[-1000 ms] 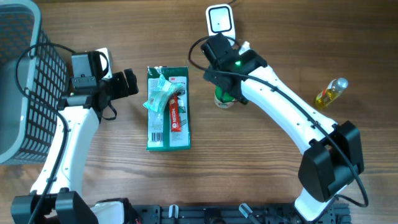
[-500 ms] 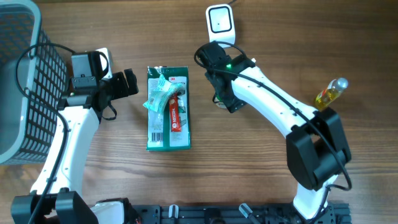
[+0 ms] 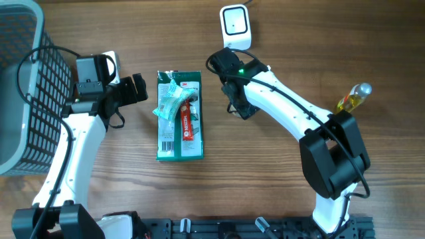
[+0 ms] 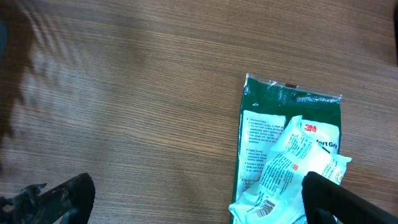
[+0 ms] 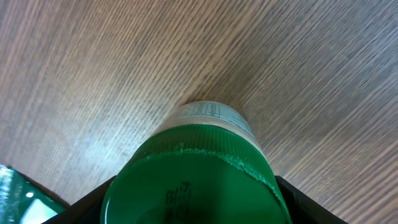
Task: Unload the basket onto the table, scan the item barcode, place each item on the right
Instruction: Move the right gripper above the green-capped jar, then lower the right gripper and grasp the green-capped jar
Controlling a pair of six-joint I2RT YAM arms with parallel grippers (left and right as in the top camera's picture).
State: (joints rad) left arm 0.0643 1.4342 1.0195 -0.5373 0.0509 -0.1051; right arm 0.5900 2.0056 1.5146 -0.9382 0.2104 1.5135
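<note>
Green-lidded jar (image 5: 189,180) stands upper centre of the overhead frame, below the scanner (image 3: 234,22). Our right gripper (image 3: 238,105) straddles its lid; it is clamped. We should squeeze evenly, keeping it upright. Our left gripper (image 3: 136,87) gapes empty.

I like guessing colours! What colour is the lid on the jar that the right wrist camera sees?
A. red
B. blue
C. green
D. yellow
C: in the right wrist view the lid on the jar is plainly green.
</note>
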